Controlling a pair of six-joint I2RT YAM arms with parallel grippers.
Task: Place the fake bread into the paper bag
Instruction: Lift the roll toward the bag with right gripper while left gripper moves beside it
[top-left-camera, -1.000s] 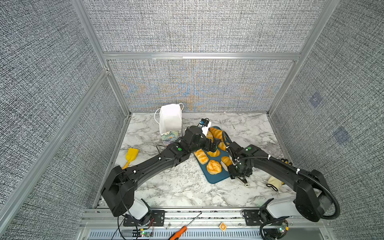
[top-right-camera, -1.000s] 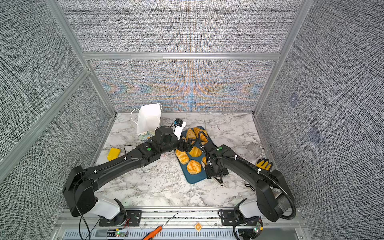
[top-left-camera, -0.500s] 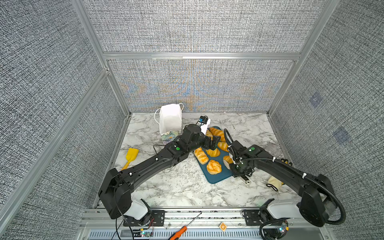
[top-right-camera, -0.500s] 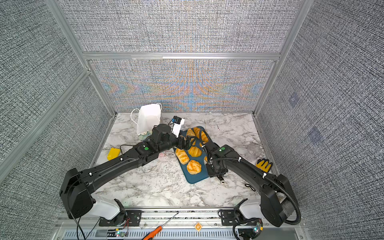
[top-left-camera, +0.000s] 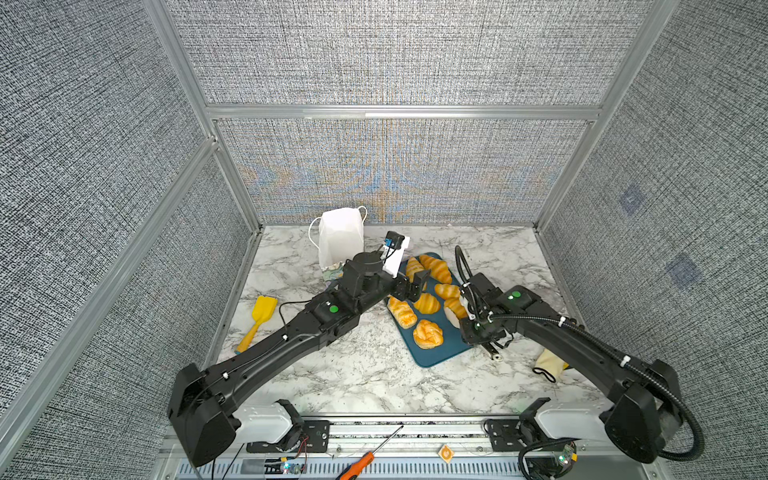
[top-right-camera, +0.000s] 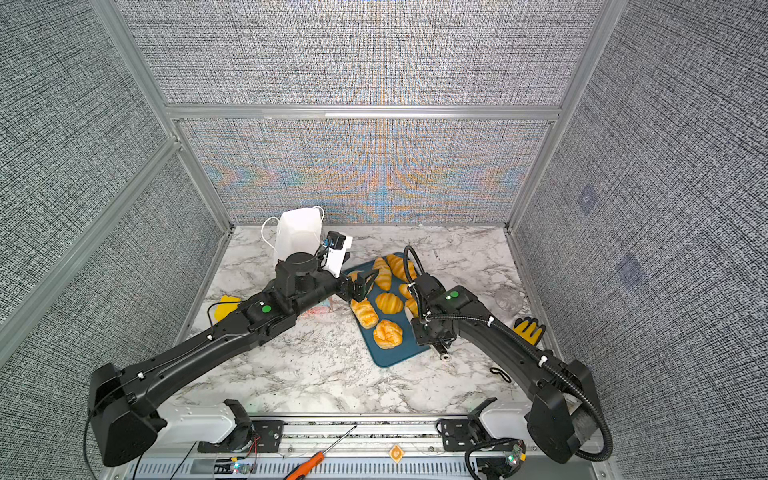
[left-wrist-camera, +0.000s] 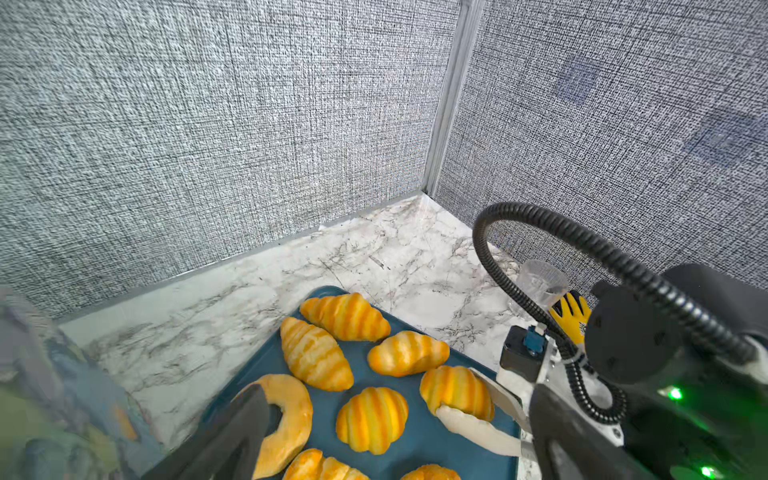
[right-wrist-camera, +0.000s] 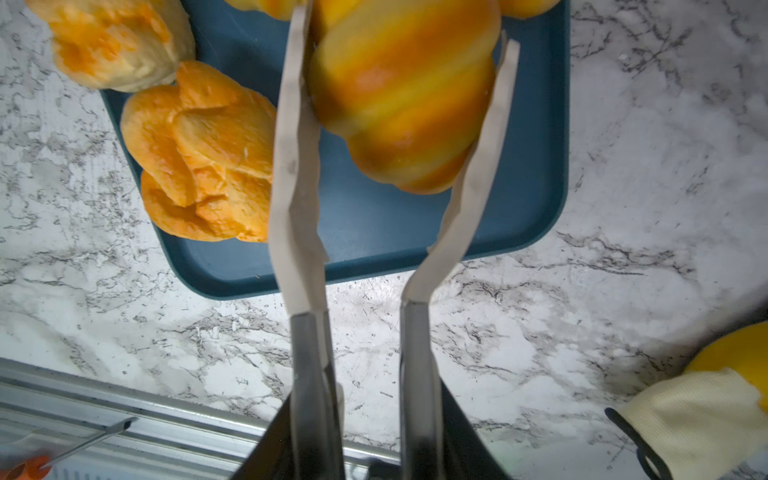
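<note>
Eight, perhaps, glossy striped fake bread (top-left-camera: 427, 303), one in right gripper (right-wrist-camera: 405, 33)

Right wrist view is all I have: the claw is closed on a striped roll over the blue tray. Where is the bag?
Observer: The bag stands upright at the back of the table, left of the tray.
Operator: Is the straight way over there free?
Observer: No. In both top views the left arm lies across the line from your roll to the bag.
</note>
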